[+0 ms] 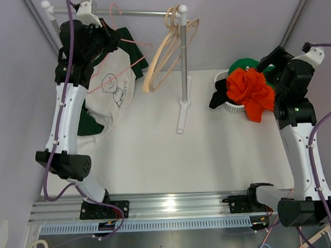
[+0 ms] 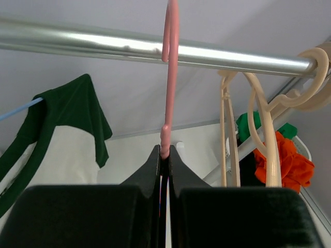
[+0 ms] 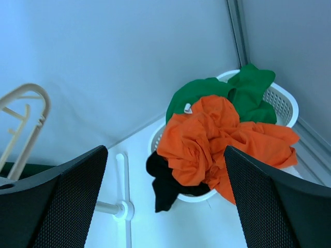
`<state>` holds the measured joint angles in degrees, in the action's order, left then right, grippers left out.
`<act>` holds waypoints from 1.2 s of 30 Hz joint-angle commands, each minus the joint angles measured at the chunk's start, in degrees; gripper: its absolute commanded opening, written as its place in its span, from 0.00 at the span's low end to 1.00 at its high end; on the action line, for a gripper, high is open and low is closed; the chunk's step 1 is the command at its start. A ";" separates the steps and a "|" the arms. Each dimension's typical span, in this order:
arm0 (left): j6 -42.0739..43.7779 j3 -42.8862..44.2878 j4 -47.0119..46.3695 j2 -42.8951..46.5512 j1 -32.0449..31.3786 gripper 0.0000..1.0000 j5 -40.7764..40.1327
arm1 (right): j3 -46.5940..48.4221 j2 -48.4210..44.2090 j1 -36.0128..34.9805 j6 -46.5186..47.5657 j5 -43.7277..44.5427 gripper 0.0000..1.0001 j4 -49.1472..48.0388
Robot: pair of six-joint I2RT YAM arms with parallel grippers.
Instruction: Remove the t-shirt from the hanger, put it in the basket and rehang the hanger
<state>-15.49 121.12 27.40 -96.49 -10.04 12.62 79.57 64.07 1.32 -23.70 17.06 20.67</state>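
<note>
Left claw (image 2: 164,155) pressed together, pinching neck of pink hanger (image 2: 168,77); hook in front of rail (image 2: 77,41). T-shirt (image 1: 115,82), white with green trim, hangs just below, pink wire across its front. Right claw (image 3: 165,155) spread above basket (image 3: 287,106): orange garment (image 3: 207,139), green garment (image 3: 248,88), black garment (image 3: 163,181) heaped over rim. Beige hangers (image 2: 264,129) crowd rail beside post (image 1: 182,55). Wall close behind.

Bright, even light in all 3 views; no hard shadows.
Top cam: diffuse light from overhead, w/ one glare spot on the ribbed silver aluminium rail (image 1: 170,202). Left wrist: you get long white highlights along the shiny steel rod (image 2: 129,47). The pink plastic hanger (image 2: 168,77) is crisp, but the left gripper's black fingers (image 2: 83,217) go dark & soft near the lens. Right wrist pic has a cool blue cast, and the crumpled orange cloth (image 3: 207,139) is sharp.
</note>
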 commanded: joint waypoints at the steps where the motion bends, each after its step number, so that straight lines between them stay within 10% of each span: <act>1: -0.86 3.77 -6.74 -0.98 -0.41 0.01 6.00 | -1.79 0.09 -0.27 1.29 -1.23 0.99 -0.89; 29: 4.94 16.25 -2.53 -14.17 -12.81 0.01 -0.32 | -6.71 -8.61 -1.15 2.43 -7.83 0.99 -2.12; 36: 7.31 15.73 0.54 -10.75 -12.46 0.40 -4.43 | -7.24 -8.88 -1.06 2.08 -9.50 0.99 -1.77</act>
<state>-10.13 135.04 27.09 -111.20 -22.83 11.31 72.60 55.90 0.47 -21.58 9.10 19.44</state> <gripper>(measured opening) 0.381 0.991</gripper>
